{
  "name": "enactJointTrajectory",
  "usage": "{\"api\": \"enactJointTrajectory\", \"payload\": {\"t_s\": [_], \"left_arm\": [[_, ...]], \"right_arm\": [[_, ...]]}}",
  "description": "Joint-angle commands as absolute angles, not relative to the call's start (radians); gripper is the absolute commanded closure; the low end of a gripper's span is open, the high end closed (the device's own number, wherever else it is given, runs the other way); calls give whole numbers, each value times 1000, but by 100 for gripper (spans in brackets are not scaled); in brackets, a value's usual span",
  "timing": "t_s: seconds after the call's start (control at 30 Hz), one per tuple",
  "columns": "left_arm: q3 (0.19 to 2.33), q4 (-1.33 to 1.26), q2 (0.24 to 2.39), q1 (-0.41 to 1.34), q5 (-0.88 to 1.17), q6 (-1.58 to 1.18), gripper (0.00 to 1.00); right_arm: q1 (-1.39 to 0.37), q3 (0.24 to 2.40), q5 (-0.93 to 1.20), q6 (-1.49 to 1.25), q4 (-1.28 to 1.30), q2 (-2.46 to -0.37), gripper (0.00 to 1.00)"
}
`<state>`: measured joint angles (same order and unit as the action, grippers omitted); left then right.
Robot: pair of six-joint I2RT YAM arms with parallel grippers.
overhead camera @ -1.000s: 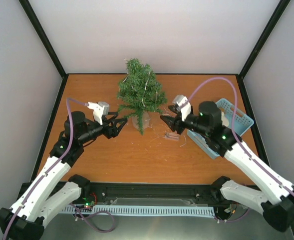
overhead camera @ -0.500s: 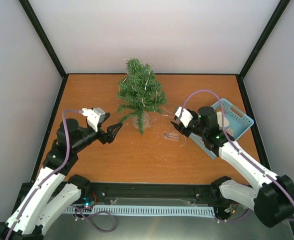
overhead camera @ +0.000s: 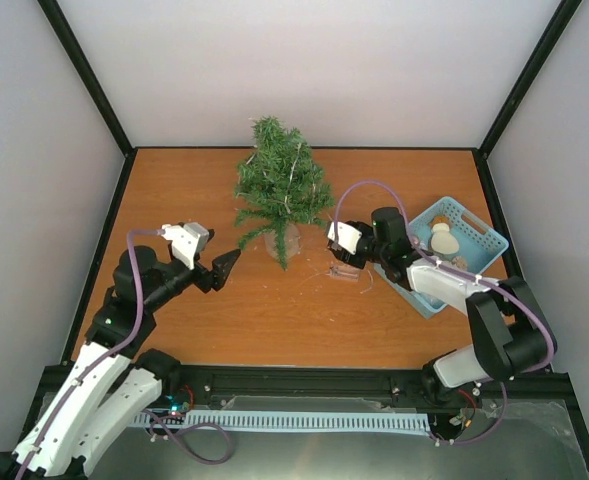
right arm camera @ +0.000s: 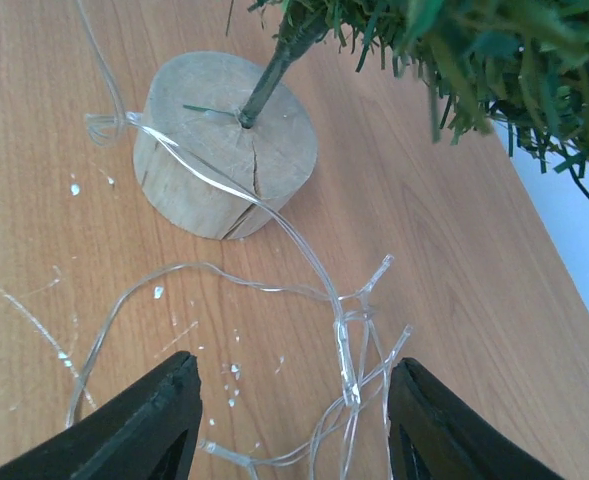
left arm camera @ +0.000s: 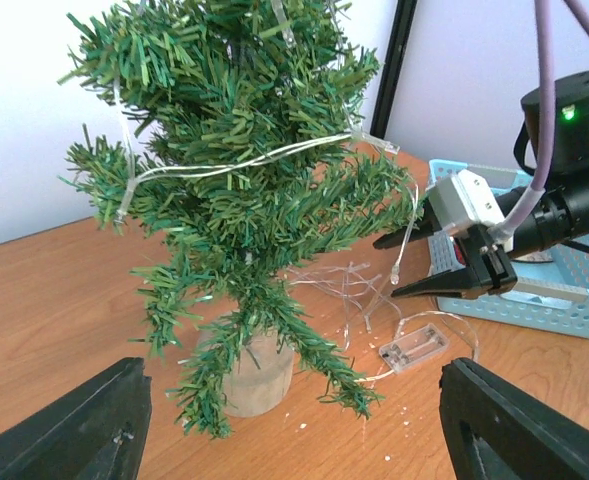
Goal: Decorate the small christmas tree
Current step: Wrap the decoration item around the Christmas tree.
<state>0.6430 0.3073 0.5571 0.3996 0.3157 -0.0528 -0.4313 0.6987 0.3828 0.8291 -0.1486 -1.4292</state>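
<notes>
The small christmas tree (overhead camera: 279, 190) stands at the back middle of the table on a round wooden base (right arm camera: 224, 145), with a clear light string (left arm camera: 234, 165) draped over its branches. The string's loose end (right arm camera: 346, 335) and its clear battery box (left arm camera: 414, 350) lie on the table right of the base. My right gripper (right arm camera: 294, 430) hangs low over that loose strand, open, its fingers on either side of it and touching nothing. My left gripper (left arm camera: 294, 440) is open and empty, a little left of and in front of the tree (left arm camera: 244, 180).
A light blue basket (overhead camera: 489, 232) at the right edge holds pale ornaments (overhead camera: 444, 240). Small white crumbs dot the wood around the base. Black frame posts and white walls close in the table on three sides.
My left gripper has drawn back from the tree toward the near left and opened wider. My right arm has dropped down and reached left, bringing its gripper over the loose strand.
</notes>
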Motion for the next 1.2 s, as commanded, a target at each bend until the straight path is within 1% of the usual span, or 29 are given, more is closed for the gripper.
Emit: {"api": "enactJointTrajectory", "payload": {"t_s": [0.0,0.17,0.33,0.6,0.67,0.77,0.8,1.0,1.17], "left_arm": [[644,290,528,406,285,-29,20],[636,284,500,405,276,-27,20],[637,285,495,405,268,-25,20],[635,288,488,405,250,-23,20],[635,288,489,405,247,-22,20],[635,287,491,405,243,-21,20],[635,288,493,406,240,-21,21],[641,289,506,405,226,-36,21],[658,292,536,406,238,-56,23]], "right_arm": [[-425,719,397,890,-302,-1488,51],[-424,717,350,908,-390,-1537,53],[-425,739,341,933,-400,-1594,54],[-426,703,334,947,-439,-1613,64],[-426,693,337,943,-446,-1605,74],[-436,684,347,923,-421,-1573,94],[-442,684,347,910,-400,-1549,97],[-508,680,291,827,-239,-1410,97],[-560,662,291,726,-84,-1242,97]]}}
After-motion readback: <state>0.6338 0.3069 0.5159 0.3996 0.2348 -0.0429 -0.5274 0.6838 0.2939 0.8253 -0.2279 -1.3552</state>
